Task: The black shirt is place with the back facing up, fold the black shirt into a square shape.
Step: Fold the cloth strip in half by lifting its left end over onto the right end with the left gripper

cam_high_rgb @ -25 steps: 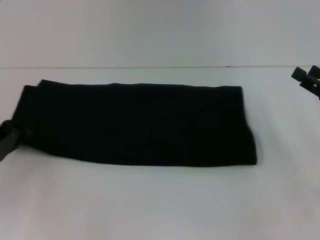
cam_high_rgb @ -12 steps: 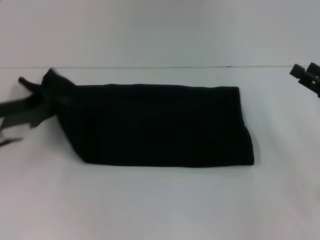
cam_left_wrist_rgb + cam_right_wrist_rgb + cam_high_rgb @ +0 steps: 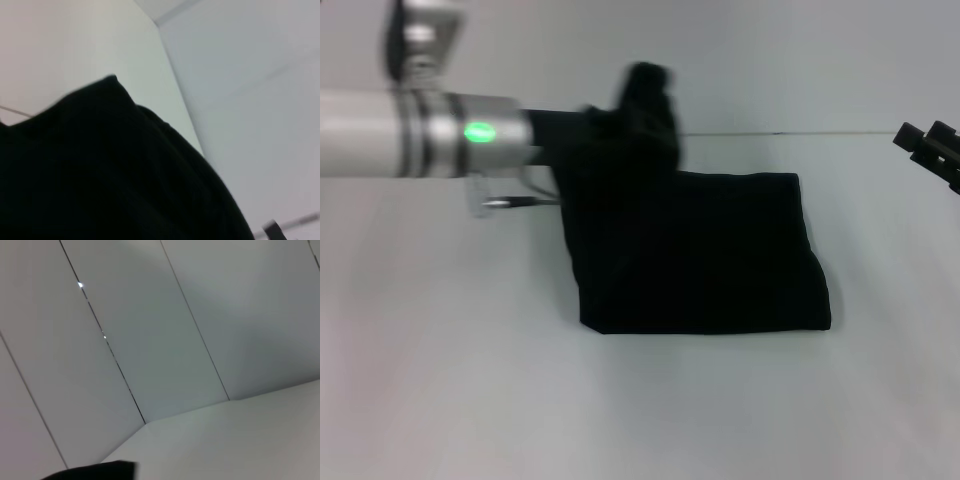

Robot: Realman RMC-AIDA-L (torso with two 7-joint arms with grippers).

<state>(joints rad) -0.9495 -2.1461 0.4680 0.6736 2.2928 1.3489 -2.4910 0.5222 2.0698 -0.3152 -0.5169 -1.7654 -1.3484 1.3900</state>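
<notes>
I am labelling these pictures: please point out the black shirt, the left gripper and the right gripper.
black shirt [image 3: 720, 260], head view, flat folded part.
left gripper [image 3: 645, 95], head view, where it lifts the cloth.
right gripper [image 3: 930, 148], head view, dark tip.

Black shirt [image 3: 700, 255] lay folded on white table, left end lifted and draped over right part

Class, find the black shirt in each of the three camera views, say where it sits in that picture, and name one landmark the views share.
Head view: the black shirt lies mid-picture on the white table, its left end lifted by the left tool.
Left wrist view: the shirt fills the lower left.
Right wrist view: a dark sliver at the bottom edge may be it; uncertain.
Shared landmark: the table's far edge against the wall.
</notes>
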